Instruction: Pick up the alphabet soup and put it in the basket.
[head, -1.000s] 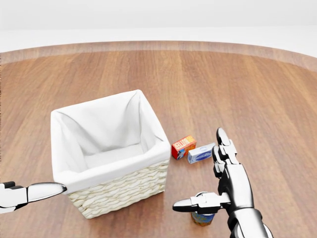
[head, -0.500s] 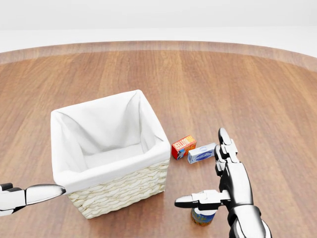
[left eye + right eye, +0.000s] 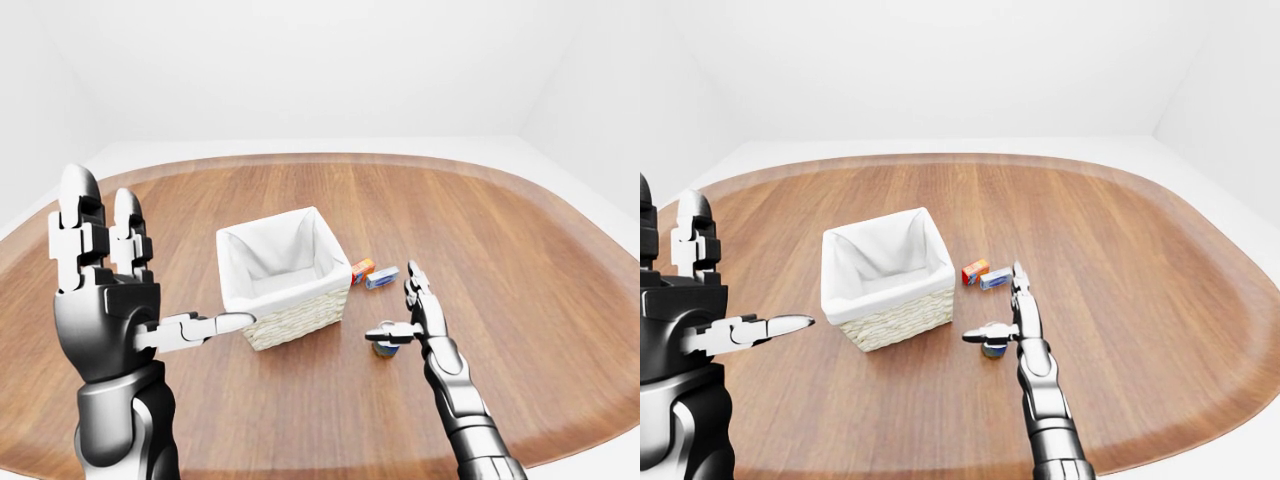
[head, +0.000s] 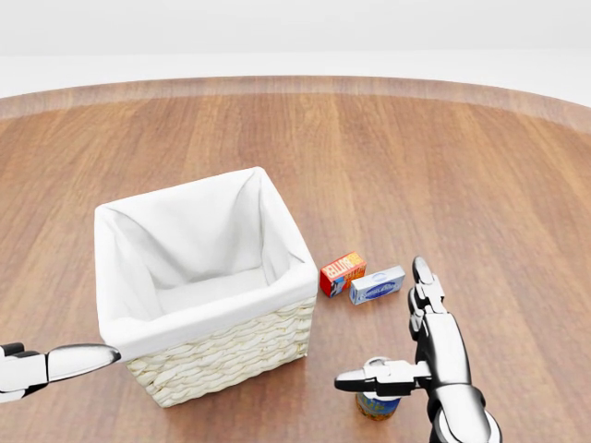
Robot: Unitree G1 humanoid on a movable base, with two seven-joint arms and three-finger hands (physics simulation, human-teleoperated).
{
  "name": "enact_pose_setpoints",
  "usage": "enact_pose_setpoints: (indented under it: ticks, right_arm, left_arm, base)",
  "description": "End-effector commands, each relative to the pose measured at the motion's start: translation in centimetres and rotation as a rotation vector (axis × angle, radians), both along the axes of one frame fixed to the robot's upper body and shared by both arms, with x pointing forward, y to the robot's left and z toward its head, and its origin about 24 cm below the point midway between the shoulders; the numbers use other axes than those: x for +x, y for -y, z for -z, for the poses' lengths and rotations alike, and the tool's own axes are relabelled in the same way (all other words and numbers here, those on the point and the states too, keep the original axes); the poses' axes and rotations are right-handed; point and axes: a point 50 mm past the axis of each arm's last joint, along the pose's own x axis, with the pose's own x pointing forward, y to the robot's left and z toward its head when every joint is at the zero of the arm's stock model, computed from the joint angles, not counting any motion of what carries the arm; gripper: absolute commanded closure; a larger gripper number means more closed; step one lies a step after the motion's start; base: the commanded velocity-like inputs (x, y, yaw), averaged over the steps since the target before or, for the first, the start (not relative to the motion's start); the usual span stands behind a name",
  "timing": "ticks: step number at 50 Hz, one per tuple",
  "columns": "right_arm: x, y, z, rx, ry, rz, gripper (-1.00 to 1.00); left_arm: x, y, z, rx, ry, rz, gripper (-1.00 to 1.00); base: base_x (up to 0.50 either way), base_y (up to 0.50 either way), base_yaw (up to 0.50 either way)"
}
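The alphabet soup can [image 4: 377, 404] stands upright on the wooden floor near the bottom edge of the head view, right of the basket. My right hand [image 4: 392, 337] is open just above and beside it. Its thumb [image 4: 365, 377] reaches left across the can's top and its fingers [image 4: 423, 281] point up the view, not closed round the can. The wicker basket [image 4: 231, 355] with a white cloth lining sits at centre left and looks empty. My left hand [image 3: 100, 270] is raised at the left, open, with its thumb pointing toward the basket.
A small red box [image 4: 343, 273] and a blue-white box [image 4: 377, 285] lie side by side on the floor just right of the basket, above my right hand. The round wooden floor [image 3: 520, 250] ends in a white surround.
My right hand has slid a little down and to the right in the head view, staying over the can. The can, basket and left hand have not moved.
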Motion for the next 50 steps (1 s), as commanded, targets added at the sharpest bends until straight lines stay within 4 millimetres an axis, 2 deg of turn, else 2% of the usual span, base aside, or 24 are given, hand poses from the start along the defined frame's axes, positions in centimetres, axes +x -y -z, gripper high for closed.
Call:
enact_pose_setpoints:
  ticks: [1,23,43,44,50]
  right_arm:
    - [0.1,0.6,1.8,-0.011,-0.087,0.019,-1.00]
    - [0.1,0.4,4.3,-0.028,-0.219,0.019,-1.00]
    - [-0.1,0.2,4.8,-0.037,-0.247,0.012,-1.00]
    - [-1.2,-0.4,7.8,-0.091,-0.422,0.002,-1.00]
    - [-1.5,-0.5,8.8,-0.106,-0.493,0.002,-1.00]
  left_arm:
    - [-0.1,0.0,0.0,-0.001,0.000,-0.001,-1.00]
    - [0.2,-0.2,0.3,-0.004,-0.018,-0.004,-1.00]
    - [-0.3,-0.1,0.0,0.005,-0.002,-0.005,-1.00]
    - [-0.1,-0.1,0.3,0.001,-0.017,-0.005,-1.00]
    - [-0.1,-0.2,0.3,0.001,-0.018,-0.006,-1.00]
  base:
    - [0.00,0.00,0.00]
    - [0.00,0.00,0.00]
    - [0.00,0.00,0.00]
    - [0.00,0.00,0.00]
    - [0.00,0.00,0.00]
